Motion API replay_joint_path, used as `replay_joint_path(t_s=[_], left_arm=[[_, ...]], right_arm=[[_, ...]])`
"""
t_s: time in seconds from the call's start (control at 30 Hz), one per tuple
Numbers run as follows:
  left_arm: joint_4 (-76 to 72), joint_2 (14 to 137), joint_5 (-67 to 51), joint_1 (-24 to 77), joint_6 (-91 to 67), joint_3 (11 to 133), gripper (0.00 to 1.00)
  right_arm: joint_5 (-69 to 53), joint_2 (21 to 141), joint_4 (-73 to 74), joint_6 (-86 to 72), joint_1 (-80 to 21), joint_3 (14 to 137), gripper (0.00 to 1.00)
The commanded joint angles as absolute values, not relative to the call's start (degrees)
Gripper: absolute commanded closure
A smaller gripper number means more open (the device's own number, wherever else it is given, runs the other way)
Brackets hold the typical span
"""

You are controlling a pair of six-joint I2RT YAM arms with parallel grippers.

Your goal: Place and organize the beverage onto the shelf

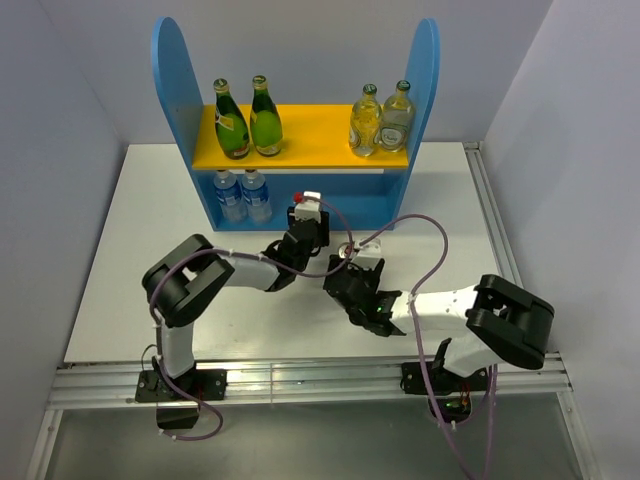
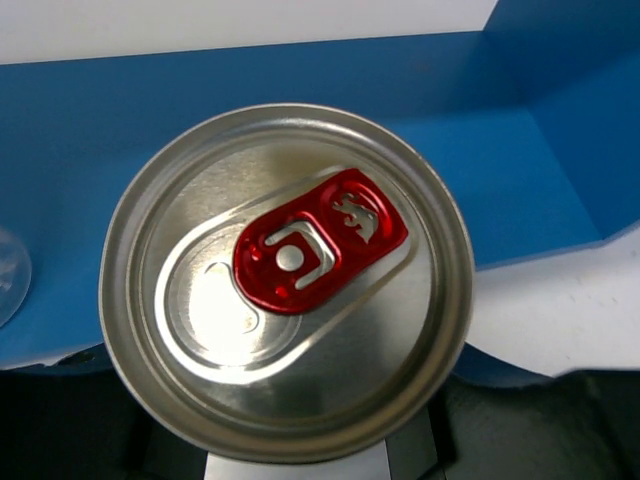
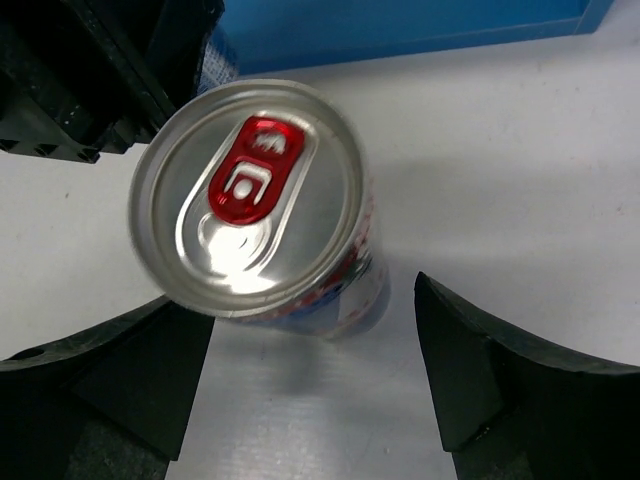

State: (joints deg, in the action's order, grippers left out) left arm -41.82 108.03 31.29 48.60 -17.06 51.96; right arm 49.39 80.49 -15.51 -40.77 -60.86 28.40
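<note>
The blue shelf [image 1: 172, 75] stands at the back of the table. Two green bottles [image 1: 248, 120] stand on its yellow board, and two water bottles [image 1: 241, 195] on the lower level at the left. My left gripper [image 1: 305, 216] is shut on a silver can [image 2: 290, 270] with a red tab, held upright just in front of the lower level [image 2: 560, 150]; the can hides its fingers. A second can [image 3: 250, 220] stands on the table between the fingers of my right gripper [image 3: 305, 300], which is open, with a gap on the right side.
Two pale yellowish glass bottles [image 1: 382, 120] stand on the right of the yellow board. The two arms meet close together mid-table, with the right gripper [image 1: 352, 268] just in front and right of the left one. Cables loop over the table [image 1: 130, 250].
</note>
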Motion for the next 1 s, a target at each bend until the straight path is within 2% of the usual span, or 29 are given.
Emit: replay_joint_path(t_s=[0.0,0.13,0.27,0.37,0.4,0.5,0.57,0.6,0.77,0.9,0.97], left_arm=[[-49.13,109.94,28.48,46.76,-15.38,57.56,1.00],[-49.22,113.19,27.16,45.44,-15.64,60.20,1.00],[-49.31,115.31,26.19,44.21,-15.30,63.01,1.00],[-49.13,116.98,25.84,43.68,-14.59,65.20,1.00],[-48.61,117.33,25.84,43.51,-14.59,66.00,1.00],[-47.55,119.17,24.96,42.63,-14.85,68.20,1.00],[-46.84,119.79,25.31,42.10,-14.77,69.17,1.00],[-46.06,120.06,25.40,42.01,-14.77,69.60,1.00],[-35.95,123.22,26.54,41.13,-16.61,77.51,1.00],[-35.07,123.05,25.50,40.87,-18.02,77.26,0.70],[-34.37,123.05,25.49,40.69,-18.28,77.69,0.61]], right_arm=[[53.43,81.91,-22.76,-39.38,-59.77,28.38,0.14],[54.05,85.34,-25.48,-38.32,-58.71,29.27,0.18],[54.06,87.53,-27.42,-38.06,-58.18,29.62,0.34],[53.09,89.29,-28.56,-37.53,-57.66,29.97,0.58],[53.09,89.91,-28.48,-37.70,-57.48,30.14,0.72],[53.00,90.27,-28.30,-38.06,-57.22,30.15,0.86],[53.61,89.74,-28.13,-38.14,-57.13,30.06,0.90],[54.05,88.95,-27.69,-38.14,-57.13,30.15,0.97],[54.05,85.96,-27.34,-35.87,-55.73,31.72,1.00],[54.31,84.20,-26.20,-34.46,-54.58,33.75,1.00],[54.75,83.94,-25.23,-34.28,-54.32,34.89,1.00]])
